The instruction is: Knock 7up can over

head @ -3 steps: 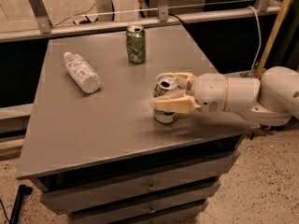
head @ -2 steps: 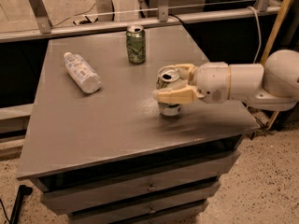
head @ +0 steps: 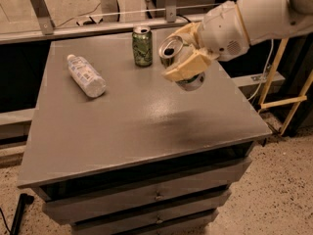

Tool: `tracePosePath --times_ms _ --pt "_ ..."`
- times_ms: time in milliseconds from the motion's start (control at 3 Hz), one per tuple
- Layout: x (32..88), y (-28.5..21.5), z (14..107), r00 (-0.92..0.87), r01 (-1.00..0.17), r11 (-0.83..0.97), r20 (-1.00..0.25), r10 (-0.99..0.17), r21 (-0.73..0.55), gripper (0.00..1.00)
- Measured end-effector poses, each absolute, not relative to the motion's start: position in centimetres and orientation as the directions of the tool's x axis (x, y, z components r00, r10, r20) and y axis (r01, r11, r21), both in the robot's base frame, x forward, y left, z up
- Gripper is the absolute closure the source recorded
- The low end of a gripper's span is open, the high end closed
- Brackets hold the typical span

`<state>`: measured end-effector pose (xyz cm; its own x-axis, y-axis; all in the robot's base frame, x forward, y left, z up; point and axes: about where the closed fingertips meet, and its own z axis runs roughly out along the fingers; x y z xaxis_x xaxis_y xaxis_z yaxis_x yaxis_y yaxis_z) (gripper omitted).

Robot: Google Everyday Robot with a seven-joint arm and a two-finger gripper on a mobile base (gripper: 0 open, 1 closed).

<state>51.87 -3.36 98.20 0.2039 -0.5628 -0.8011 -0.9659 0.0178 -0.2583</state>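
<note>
- The counter has a bare grey stretch nearest me.
- My tool hangs above its right half, clenched around the 7up can. The can is tilted and off the surface.
- Further back on the left, a clear bottle lies on its side.
- Farthest, a dark green can stands upright.

The gripper hangs over the table's right rear part, its fingers clasping the tilted 7up can clear of the top. Just left of it, near the table's back edge, a second can stands upright. A bottle lies on its side at the table's left rear.
</note>
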Motion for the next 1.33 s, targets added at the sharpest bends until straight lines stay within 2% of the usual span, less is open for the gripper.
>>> tracePosePath --times_ms 333,667,1000,1333 --pt "49.9 0.5 98.4 0.349 -0.932 -0.190 -0.625 -0.698 -0.308 1.00" --pt "48.0 5.3 96.5 0.489 -0.870 -0.382 -0.445 -0.750 -0.311 1.00" --pt "46.9 8.4 92.5 0.559 -0.826 -0.495 -0.273 -0.783 -0.270 1.00" --pt "47.8 8.8 88.0 0.576 -0.808 -0.548 -0.097 -0.812 -0.216 0.87"
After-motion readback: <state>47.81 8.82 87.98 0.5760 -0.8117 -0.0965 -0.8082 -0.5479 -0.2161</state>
